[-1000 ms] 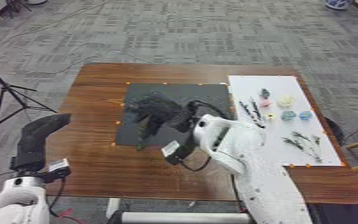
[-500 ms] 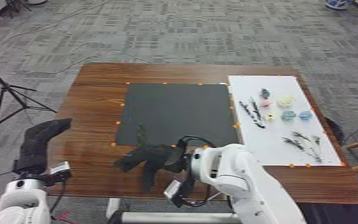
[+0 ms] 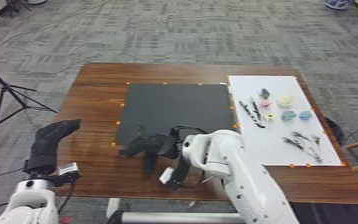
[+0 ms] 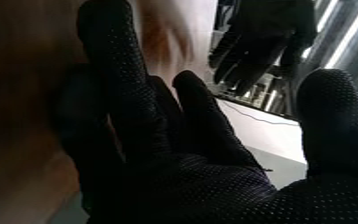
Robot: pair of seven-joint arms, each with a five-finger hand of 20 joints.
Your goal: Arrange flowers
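Brown wooden table [image 3: 95, 100]: one black mat [image 3: 175, 105], flanked at right by one white sheet [image 3: 257, 142]. On the sheet are laid pink, yellow and blue flower heads [image 3: 288, 115], dark stems [image 3: 255, 112] and green sprigs [image 3: 304, 141]. The right hand [image 3: 162, 145] is held at the mat's near edge; the left [image 3: 51, 139], by the table's left side.

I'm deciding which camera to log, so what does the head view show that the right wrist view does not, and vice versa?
Head view: the pink flower, the pale yellow flower, the green sprigs and the tripod.

Right wrist view: bright light strips and the fine pale dots on the glove of the right hand.

Both: the right hand, the left hand and the brown table.
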